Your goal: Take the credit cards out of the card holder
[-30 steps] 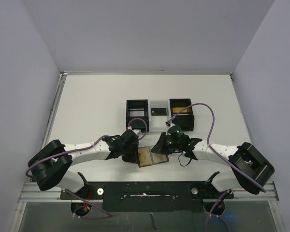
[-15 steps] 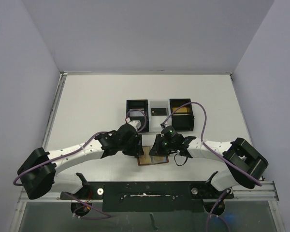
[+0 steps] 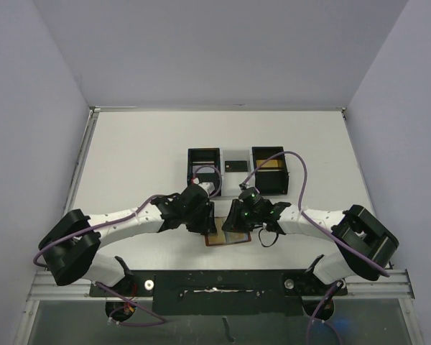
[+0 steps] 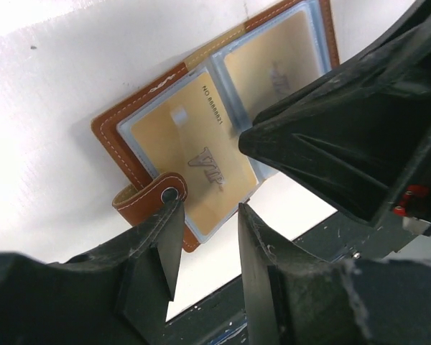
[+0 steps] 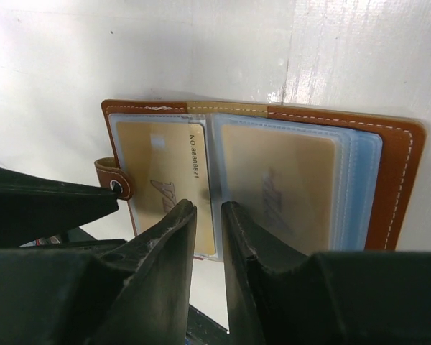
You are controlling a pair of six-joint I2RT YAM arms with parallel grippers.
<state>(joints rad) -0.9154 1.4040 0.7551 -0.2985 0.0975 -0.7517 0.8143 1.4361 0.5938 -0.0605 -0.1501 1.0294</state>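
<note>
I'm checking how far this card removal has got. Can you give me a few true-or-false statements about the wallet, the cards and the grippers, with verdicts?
1. The card holder lies open on the table. True.
2. Its sleeves are empty. False: gold credit cards show in both facing sleeves.
3. The left gripper is shut on the snap tab. False: its jaws stand apart, and the tab lies outside them, beside one finger.
4. The right gripper is over the open card holder, jaws slightly apart. True.
5. The right compartment of the tray holds a gold item. True.
</note>
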